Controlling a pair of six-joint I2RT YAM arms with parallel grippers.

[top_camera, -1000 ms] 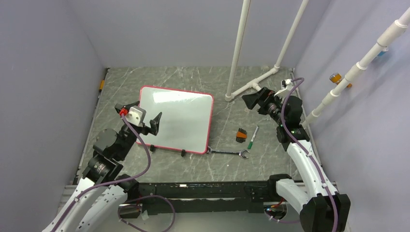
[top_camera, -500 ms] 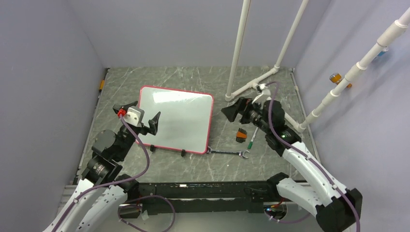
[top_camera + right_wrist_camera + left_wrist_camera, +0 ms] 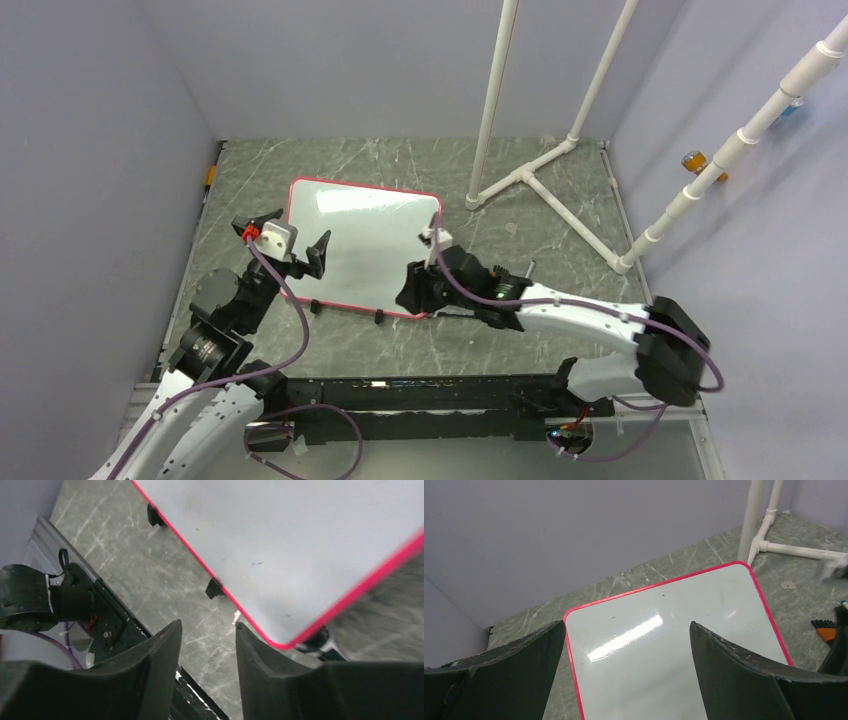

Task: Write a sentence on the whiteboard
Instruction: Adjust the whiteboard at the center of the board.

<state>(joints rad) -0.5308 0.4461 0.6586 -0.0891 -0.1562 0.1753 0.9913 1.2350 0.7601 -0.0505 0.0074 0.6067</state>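
At the whiteboard's (image 3: 370,240) edges, left claw (image 3: 624,630) gapes wide; right claw (image 3: 206,625) stands narrowly apart.

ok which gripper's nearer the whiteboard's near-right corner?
Right. The right gripper is just off that corner of the whiteboard, on its near side; the left gripper is above the board's left edge.

**Headcount around the table**

I count one whiteboard (image 3: 365,250), with two black clips (image 3: 315,306) on its 6 o'clock edge. Two grippers: the left gripper (image 3: 626,625) at the board's 9 o'clock, the right gripper (image 3: 207,627) at its 5 o'clock. Two white pipes (image 3: 492,100) rise at the table's 1 o'clock. One orange brush (image 3: 826,630).
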